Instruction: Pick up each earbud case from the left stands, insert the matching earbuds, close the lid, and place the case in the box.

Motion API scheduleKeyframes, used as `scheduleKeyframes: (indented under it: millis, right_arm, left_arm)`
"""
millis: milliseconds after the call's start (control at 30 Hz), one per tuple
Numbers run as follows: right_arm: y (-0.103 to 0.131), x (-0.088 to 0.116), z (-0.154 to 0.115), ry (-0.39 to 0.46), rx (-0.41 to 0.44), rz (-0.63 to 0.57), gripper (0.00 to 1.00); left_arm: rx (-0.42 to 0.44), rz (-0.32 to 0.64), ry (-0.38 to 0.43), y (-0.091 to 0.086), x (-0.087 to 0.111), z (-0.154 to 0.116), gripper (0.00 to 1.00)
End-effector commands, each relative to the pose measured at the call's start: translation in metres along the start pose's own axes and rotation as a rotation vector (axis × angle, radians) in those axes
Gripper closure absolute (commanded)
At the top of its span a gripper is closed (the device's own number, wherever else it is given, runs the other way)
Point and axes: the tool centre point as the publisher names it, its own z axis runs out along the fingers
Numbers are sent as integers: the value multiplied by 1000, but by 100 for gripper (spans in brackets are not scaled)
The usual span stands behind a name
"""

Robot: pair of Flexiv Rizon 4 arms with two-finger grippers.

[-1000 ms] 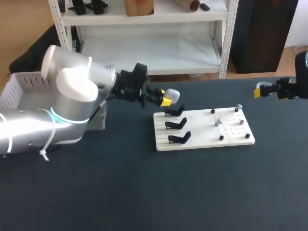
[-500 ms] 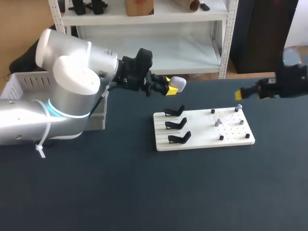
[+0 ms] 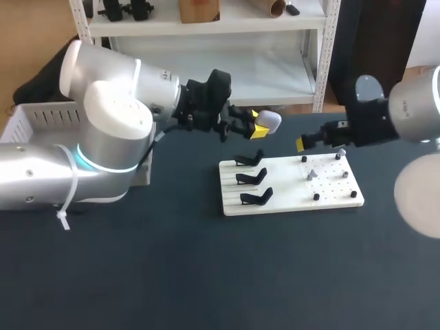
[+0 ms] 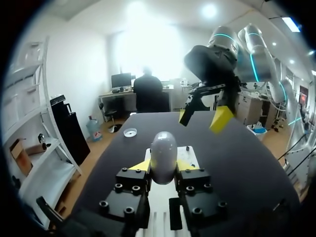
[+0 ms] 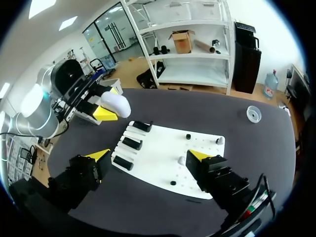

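White case (image 3: 268, 120) pinched in left gripper (image 3: 261, 129), clear of stands (image 3: 251, 179) | right gripper (image 5: 148, 157) spread, empty, over board (image 3: 330, 199) | step: case picked | next: probably grip held case with right gripper

The left gripper (image 4: 163, 165) is gripping a pale earbud case (image 4: 163, 156) between both fingers, while the right gripper (image 4: 201, 117) is hanging spread wide ahead of it.
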Motion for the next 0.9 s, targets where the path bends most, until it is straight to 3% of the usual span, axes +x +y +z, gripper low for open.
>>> scheduleKeyframes:
  millis: [33,900]
  right_arm:
    - [2,-8,11,31,-13,-2,0]
    - [0,-30,30,54,-9,8,0]
  left_arm:
    - [17,8,-9,-4,0,5,100]
    - [87,10,-1,-9,5,25,100]
